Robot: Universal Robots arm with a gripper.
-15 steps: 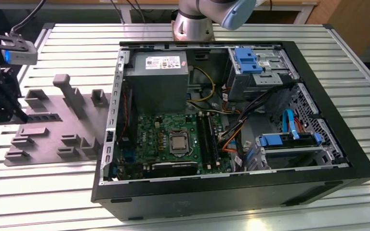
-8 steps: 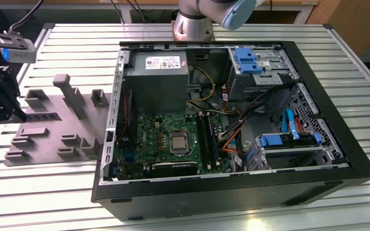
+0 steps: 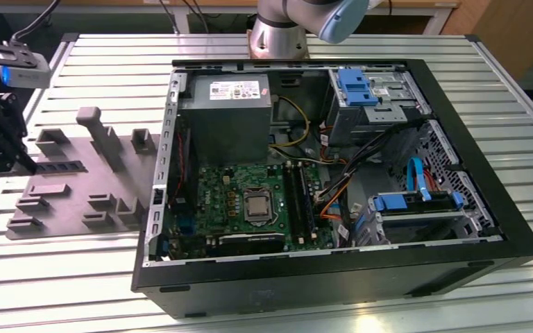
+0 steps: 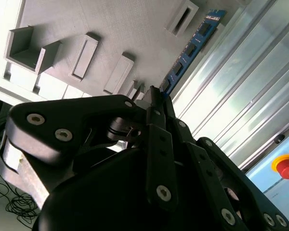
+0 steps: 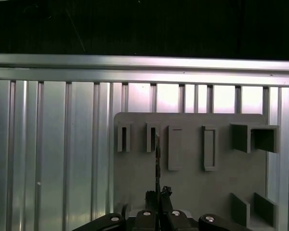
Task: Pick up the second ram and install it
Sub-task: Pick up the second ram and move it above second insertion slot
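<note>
At the exterior view's left I see my end effector (image 3: 28, 165) apparently clenched on one end of the second ram (image 3: 60, 166), edge-up above the grey fixture tray (image 3: 67, 208) on the bench (image 3: 72, 274), the open computer case (image 3: 341, 281) beside it rightward.

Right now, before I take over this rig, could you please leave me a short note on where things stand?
Gripper: at one end of the second ram, above the grey holder plate. It has hold of the ram.
Second ram: edge-up above the holder plate, to the exterior view's left of the open computer case, outside it.
Done: the gripper has lifted the ram clear of the plate.
Left: the ram is not yet on the motherboard, so the install is not done.
</note>
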